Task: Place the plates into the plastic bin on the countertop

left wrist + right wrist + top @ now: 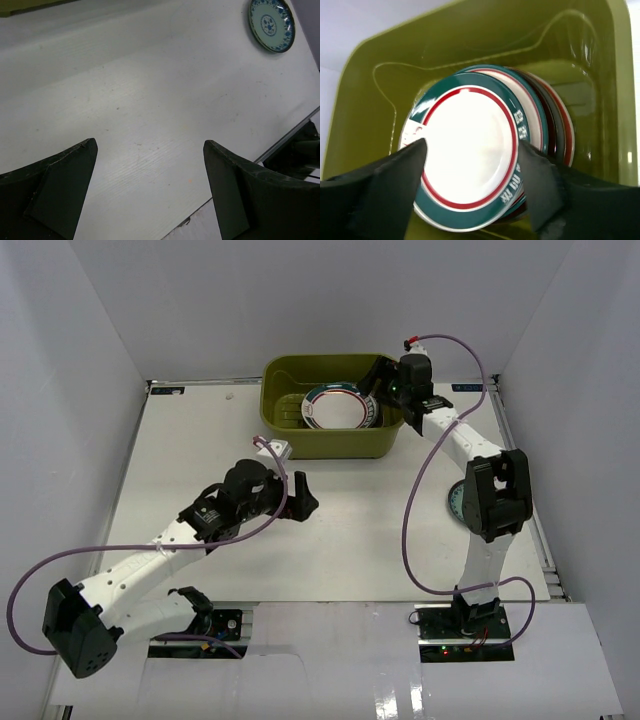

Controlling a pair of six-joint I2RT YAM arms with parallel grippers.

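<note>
Your right gripper (472,145), released, hangs over a white plate (465,165), red-ringed, teal-rimmed, in the olive bin (365,100). Your left gripper (150,144) gapes empty.

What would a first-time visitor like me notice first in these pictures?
Probably the olive-green bin at the far middle of the white table, holding a stack of plates whose top one is white with green and red rings. The right pincer hangs open just above that stack, a finger to each side. One small blue-patterned plate lies alone toward the table's right edge, and the left pincer hangs open over bare tabletop.
</note>
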